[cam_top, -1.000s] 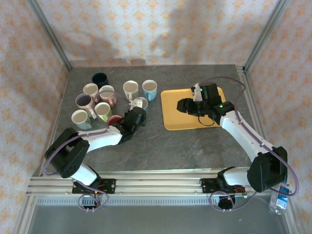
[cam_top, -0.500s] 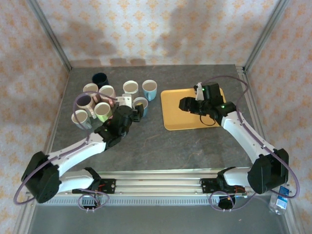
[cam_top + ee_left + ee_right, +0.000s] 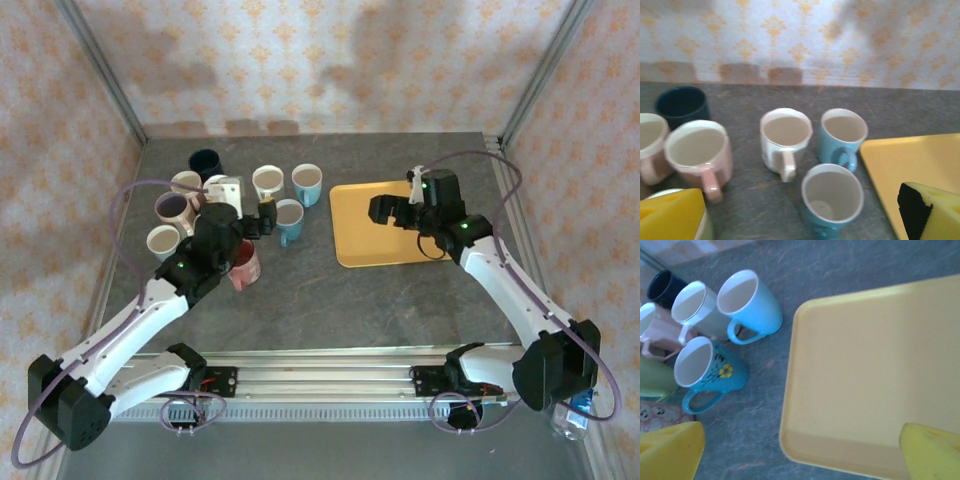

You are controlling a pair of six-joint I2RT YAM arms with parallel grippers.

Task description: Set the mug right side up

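Left tool (image 3: 800,215) should move away from the pink mug (image 3: 243,268), which sits upright on the bench (image 3: 330,300) right beside my left forearm, and imo I'd keep clear of the other upright mugs (image 3: 785,132) too. Right now its jaws are spread wide, holding nothing, touching nothing

From above, the left arm (image 3: 165,288) covers part of the reddish-pink ceramic mug (image 3: 244,268), but its mouth faces up. In the left wrist view a yellow foam finger pad (image 3: 670,215) hides most of a pale green mug (image 3: 706,231), and the flat yellow tray (image 3: 890,160) runs off the right edge. In the right wrist view a patterned red surface (image 3: 657,415) at the left edge is too cropped to identify.
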